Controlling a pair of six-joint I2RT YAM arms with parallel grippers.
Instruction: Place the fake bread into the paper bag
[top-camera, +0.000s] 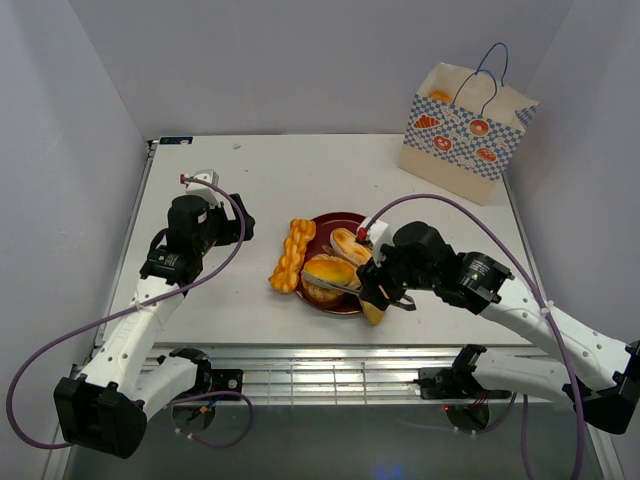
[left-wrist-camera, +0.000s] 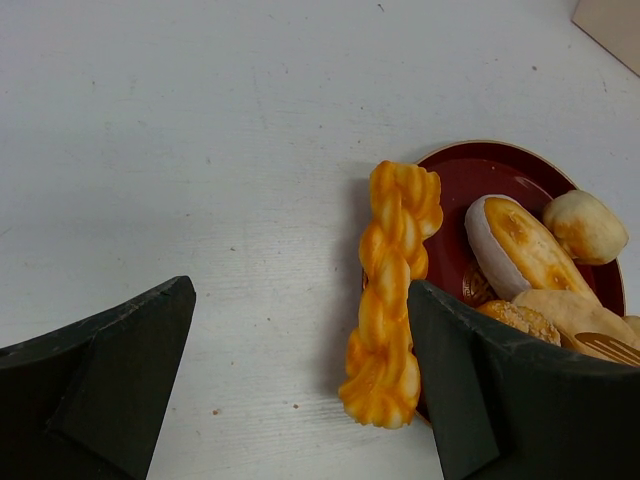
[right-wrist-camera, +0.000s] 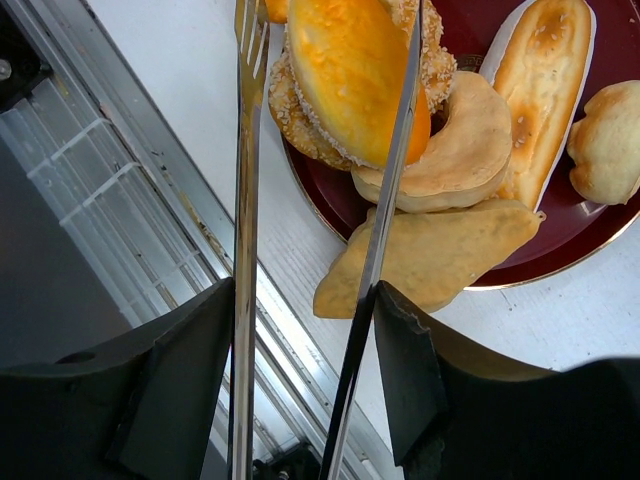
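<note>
Right gripper: the right gripper is clamped on a pair of thin metal tongs, its fingers pressing the two arms from outside.
Tongs: the blades stand apart, one on either side of a glossy orange round toy bun; whether they pinch it yet cannot be told.
Left gripper: the left gripper hangs with jaws wide and empty over the white table, just beside a golden braided toy bread stick.
Bread: the bun tops a heap of rolls on the round dark red plate. One end of the braid lies on the rim, and a tan flat wedge overhangs the near rim.
Bag: the cream paper bag with a blue-and-white checkered band stands upright at the far right corner, well apart from the plate.
Handling: the bun looks light, probably squashy and smooth-skinned, so narrow blades could slide off its dome. The safest bite is low across its widest middle, squeezed gently.
</note>
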